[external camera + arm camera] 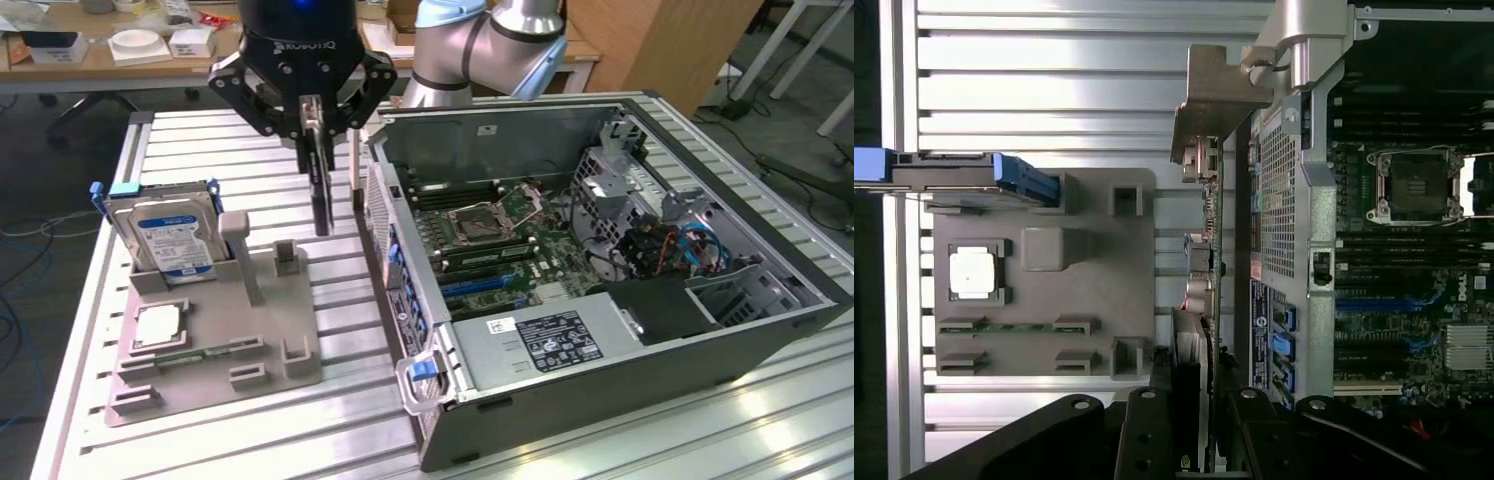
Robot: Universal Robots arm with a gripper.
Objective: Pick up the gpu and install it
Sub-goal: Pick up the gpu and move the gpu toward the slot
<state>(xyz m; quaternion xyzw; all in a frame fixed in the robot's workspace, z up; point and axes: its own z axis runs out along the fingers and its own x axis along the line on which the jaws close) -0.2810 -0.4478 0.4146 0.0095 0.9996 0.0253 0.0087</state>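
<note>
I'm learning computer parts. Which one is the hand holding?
The gpu: thin black card hanging from the hand; the hard drive and silver chip sit in the tray.

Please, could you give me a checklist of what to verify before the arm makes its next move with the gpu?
1. Grip: ok. The gripper is shut on the gpu, which hangs upright.
2. Clear of the fixture: ok. The gpu is lifted, between the fixture and the case.
3. Over the open case: not ok. The gpu is outside the case wall.
4. Blue slots free: ok. They look empty.
5. Card lined up with a slot: cannot tell.
</note>
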